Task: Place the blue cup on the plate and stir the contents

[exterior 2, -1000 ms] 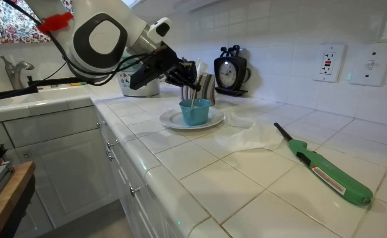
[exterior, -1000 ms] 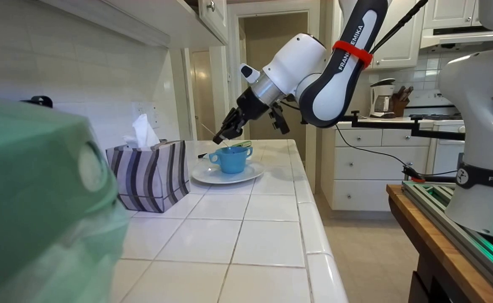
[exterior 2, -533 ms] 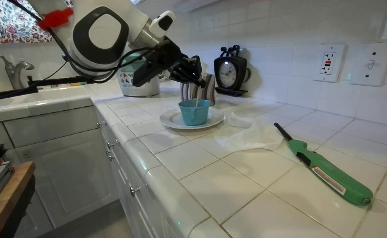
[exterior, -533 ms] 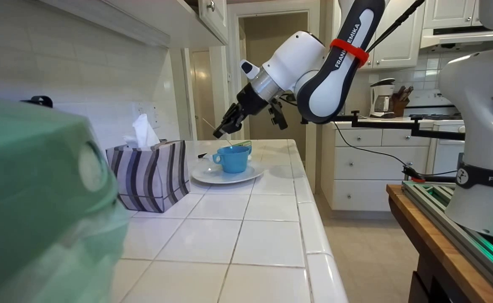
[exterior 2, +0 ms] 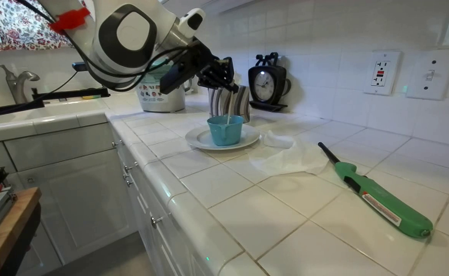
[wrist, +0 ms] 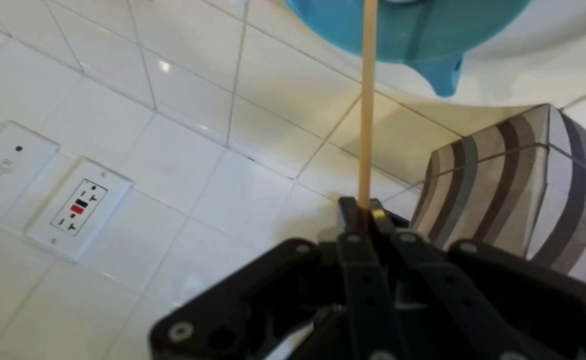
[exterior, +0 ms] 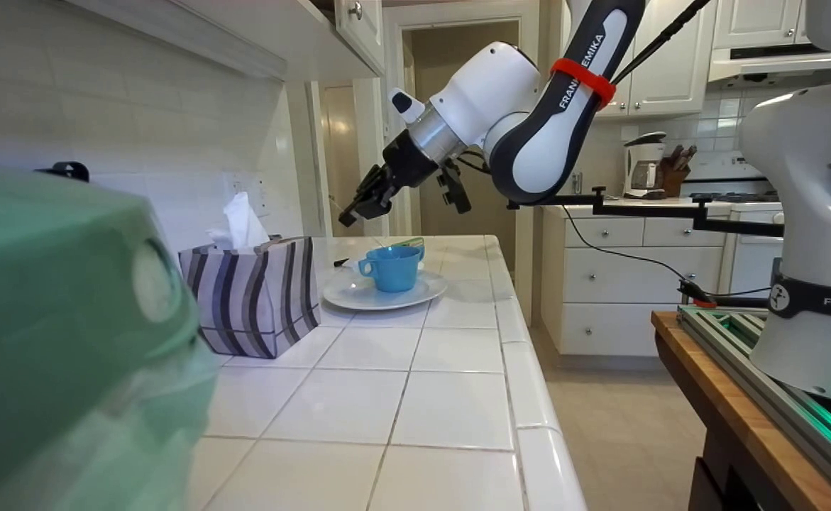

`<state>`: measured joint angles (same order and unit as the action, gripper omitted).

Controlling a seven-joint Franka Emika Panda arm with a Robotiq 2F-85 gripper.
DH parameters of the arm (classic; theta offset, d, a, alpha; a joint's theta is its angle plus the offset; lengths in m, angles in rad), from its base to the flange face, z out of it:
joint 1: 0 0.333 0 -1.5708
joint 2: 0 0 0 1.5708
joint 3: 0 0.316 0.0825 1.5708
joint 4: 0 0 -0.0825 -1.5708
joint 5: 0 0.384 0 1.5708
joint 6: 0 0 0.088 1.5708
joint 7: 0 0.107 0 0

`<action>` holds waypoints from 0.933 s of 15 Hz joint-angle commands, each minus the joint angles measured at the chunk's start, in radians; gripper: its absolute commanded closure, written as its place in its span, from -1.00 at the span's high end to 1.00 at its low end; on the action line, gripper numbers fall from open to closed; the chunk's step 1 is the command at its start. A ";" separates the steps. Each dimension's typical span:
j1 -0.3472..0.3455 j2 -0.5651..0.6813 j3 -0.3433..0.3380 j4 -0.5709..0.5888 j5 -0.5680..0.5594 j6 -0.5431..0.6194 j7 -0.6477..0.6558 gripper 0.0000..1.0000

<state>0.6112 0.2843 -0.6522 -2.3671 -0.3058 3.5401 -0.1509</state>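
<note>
Hanging clear of blue cup [exterior 2: 225, 135] and plate [exterior 2: 197, 138] rims, jaws pinching stick [wrist: 367, 105]

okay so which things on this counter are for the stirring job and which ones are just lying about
For the job:
cup, on the plate
stick, held in the fingers

Apparently just lying about:
lighter
crumpled sheet
tissue box
clock
container

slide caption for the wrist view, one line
Gripper pinching a stick that reaches into the cup on the plate, striped box nearby.
</note>
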 commanded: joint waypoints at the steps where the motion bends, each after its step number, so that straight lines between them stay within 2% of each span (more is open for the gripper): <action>1: -0.024 0.041 0.032 0.013 -0.023 0.140 0.003 -0.97; 4: -0.002 0.030 0.039 0.009 -0.009 0.134 -0.015 -0.97; 8: 0.023 0.018 0.014 -0.014 0.018 0.134 -0.026 -0.97; 14: 0.029 0.015 0.019 -0.052 0.026 0.134 0.004 -0.97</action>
<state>0.6306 0.2868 -0.6276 -2.3796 -0.3021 3.5407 -0.1472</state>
